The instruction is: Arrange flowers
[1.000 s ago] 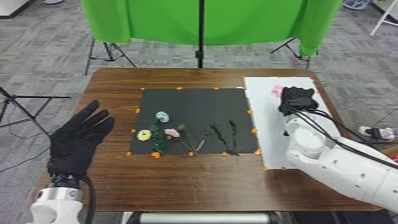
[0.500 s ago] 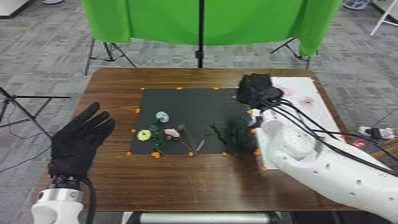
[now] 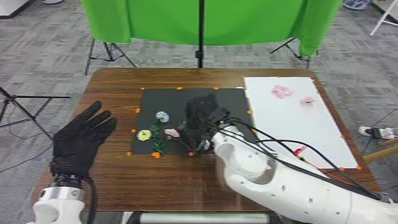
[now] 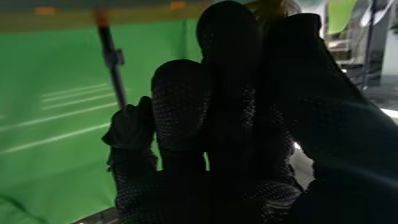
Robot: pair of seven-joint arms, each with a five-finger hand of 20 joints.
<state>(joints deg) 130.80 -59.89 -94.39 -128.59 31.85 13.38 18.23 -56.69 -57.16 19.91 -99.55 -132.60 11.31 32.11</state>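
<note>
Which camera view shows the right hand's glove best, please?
The right wrist view, since the right hand appears there large and close, with the glove's textured surface visible. The head view shows it small, from above, over the dark mat, where black blends into dark.

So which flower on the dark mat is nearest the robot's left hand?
The yellow flower; the pale blue flower and the pink flower both lie farther right, away from that hand.
</note>
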